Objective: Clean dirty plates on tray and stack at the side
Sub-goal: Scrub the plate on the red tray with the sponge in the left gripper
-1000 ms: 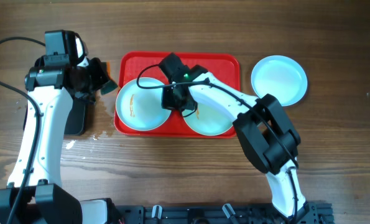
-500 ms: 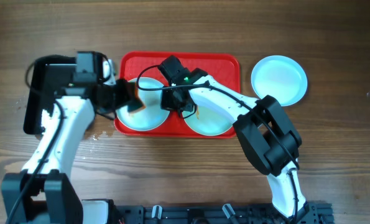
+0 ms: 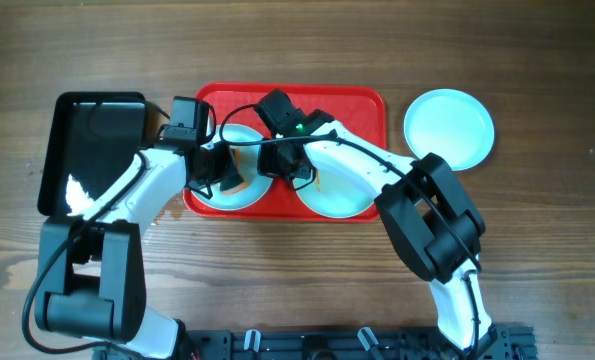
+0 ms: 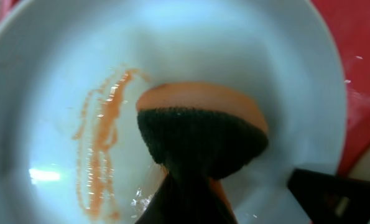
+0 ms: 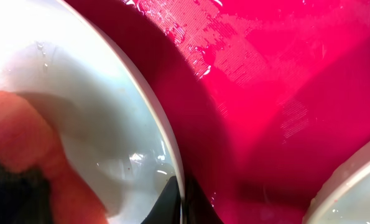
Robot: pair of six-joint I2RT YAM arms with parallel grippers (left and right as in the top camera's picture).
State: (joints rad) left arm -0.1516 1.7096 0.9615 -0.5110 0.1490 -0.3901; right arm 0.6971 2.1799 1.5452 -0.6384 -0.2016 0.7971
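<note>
The red tray (image 3: 362,105) holds two pale plates. The left plate (image 3: 245,192) carries orange-brown smears (image 4: 101,155). My left gripper (image 3: 220,172) is shut on an orange and dark green sponge (image 4: 200,134) that presses on this plate, right of the smears. My right gripper (image 3: 282,160) is shut on the left plate's right rim (image 5: 163,140), one finger inside and one outside. The sponge also shows in the right wrist view (image 5: 23,143). The right plate (image 3: 339,200) lies on the tray, its edge at the right wrist view's corner (image 5: 352,180). A third plate (image 3: 449,125) sits on the table right of the tray.
A glossy black tray (image 3: 92,150) lies on the wooden table left of the red tray. Water drops glisten on the table near the red tray's front left corner (image 3: 155,218). The red tray's floor is wet (image 5: 234,56).
My left arm swung right from over the black tray onto the left plate, bringing the sponge down on it. The black tray is uncovered. My right gripper stayed on the plate's rim.
</note>
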